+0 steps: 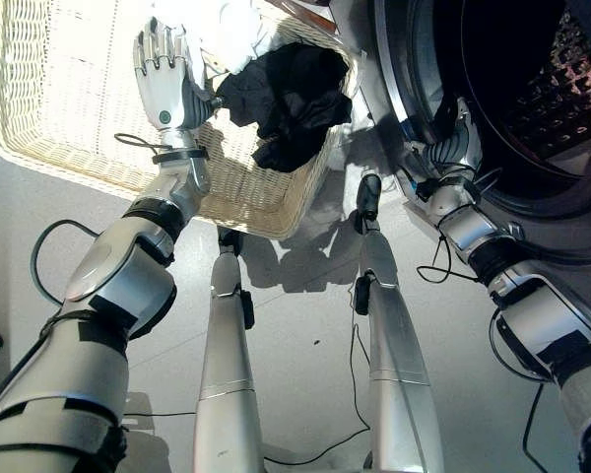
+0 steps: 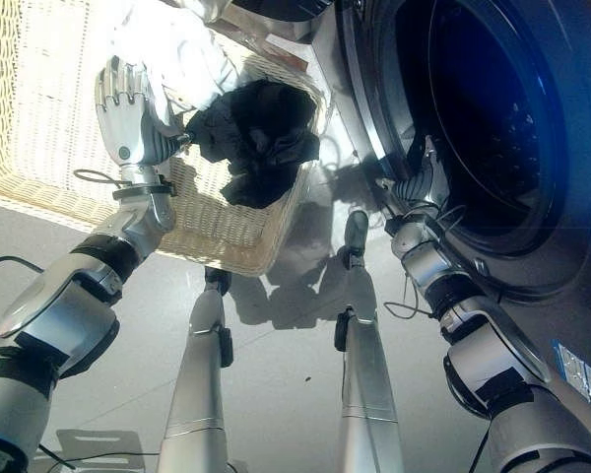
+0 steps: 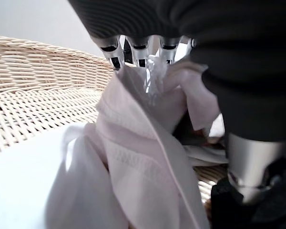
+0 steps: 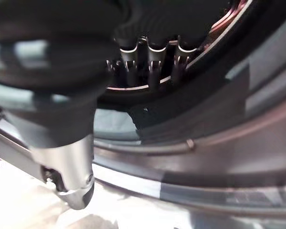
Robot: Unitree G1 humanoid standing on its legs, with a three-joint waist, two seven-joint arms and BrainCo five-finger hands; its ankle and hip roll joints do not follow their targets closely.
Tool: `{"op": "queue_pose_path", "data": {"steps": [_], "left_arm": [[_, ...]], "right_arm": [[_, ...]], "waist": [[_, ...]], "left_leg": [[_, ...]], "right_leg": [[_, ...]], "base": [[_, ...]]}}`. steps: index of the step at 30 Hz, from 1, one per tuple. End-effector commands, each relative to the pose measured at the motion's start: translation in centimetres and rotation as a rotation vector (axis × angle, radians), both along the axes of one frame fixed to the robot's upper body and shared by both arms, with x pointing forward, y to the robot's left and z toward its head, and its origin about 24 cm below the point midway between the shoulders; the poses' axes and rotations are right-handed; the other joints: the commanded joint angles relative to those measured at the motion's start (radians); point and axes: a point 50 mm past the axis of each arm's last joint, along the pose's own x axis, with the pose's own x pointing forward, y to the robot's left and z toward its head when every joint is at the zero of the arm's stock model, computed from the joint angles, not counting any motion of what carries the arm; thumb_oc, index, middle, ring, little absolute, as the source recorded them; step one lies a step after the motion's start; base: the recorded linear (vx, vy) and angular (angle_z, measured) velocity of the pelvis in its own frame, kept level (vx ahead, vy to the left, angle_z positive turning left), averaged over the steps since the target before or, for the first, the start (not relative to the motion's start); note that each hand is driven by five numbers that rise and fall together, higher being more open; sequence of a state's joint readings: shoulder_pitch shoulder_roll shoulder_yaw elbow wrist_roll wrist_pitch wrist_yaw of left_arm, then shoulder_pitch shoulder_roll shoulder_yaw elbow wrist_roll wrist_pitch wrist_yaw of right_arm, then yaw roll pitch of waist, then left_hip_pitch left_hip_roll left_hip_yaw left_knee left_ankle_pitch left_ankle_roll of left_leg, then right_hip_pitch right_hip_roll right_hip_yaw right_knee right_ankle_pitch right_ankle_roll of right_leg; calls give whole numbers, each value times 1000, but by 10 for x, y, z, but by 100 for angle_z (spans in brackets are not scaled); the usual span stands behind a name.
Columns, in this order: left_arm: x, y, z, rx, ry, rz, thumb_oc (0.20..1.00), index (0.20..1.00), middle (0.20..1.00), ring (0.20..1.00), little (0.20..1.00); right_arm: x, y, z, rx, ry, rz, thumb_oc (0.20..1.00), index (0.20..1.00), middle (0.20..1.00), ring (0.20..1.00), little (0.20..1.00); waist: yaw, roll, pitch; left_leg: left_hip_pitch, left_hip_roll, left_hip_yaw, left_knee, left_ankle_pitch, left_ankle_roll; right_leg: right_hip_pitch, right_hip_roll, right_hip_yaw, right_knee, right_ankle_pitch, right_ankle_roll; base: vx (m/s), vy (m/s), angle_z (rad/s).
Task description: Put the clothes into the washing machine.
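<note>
My left hand [image 1: 163, 74] is inside the wicker basket [image 1: 59, 99], its fingers [image 3: 133, 50] spread against a bunched white garment [image 3: 133, 157]. A black garment [image 1: 291, 99] lies crumpled in the basket's corner, just to the right of that hand. My right hand [image 1: 451, 133] is at the lower left rim of the washing machine's round opening [image 1: 532, 79]. Its fingers [image 4: 150, 67] reach over the rim toward the dark drum and hold nothing, and its thumb [image 4: 69, 157] stands apart.
The basket stands on the pale floor [image 1: 305, 315], left of the washing machine, and its near corner [image 1: 276, 222] is close to the machine's front. The grey door seal [image 4: 205, 119] runs just under my right hand.
</note>
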State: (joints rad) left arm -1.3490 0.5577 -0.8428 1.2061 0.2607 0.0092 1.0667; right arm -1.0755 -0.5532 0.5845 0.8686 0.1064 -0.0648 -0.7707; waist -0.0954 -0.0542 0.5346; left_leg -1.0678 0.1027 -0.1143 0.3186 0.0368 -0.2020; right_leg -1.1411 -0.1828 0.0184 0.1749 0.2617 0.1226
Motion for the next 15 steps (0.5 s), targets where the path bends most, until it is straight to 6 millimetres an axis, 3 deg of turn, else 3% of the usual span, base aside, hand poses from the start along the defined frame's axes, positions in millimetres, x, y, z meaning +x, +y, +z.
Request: {"op": "queue_pose_path", "data": {"steps": [1, 2, 15], "left_arm": [[4, -11, 23, 33, 32, 16, 736, 736, 736, 736, 736], [5, -10, 22, 35, 52, 26, 200, 200, 200, 200, 200], [7, -2, 13, 5, 124, 44, 200, 200, 200, 200, 200]], "right_arm": [[-3, 15, 4, -20, -60, 57, 1000, 1000, 1000, 1000, 1000], [-4, 16, 6, -22, -65, 63, 1000, 1000, 1000, 1000, 1000], [-14, 29, 11, -51, -131, 131, 1000, 1000, 1000, 1000, 1000]], "waist": [[-6, -9, -15], [-7, -8, -15], [-14, -3, -15]], "left_leg": [[5, -60, 33, -84, 91, 118], [4, -61, 34, -83, 92, 118], [-2, -66, 37, -76, 95, 119]], "right_leg": [[0, 71, -20, 87, -58, 16], [-1, 72, -19, 88, -58, 15], [-9, 68, -10, 94, -61, 14]], "base": [[0, 0, 0], [0, 0, 0], [0, 0, 0]]}}
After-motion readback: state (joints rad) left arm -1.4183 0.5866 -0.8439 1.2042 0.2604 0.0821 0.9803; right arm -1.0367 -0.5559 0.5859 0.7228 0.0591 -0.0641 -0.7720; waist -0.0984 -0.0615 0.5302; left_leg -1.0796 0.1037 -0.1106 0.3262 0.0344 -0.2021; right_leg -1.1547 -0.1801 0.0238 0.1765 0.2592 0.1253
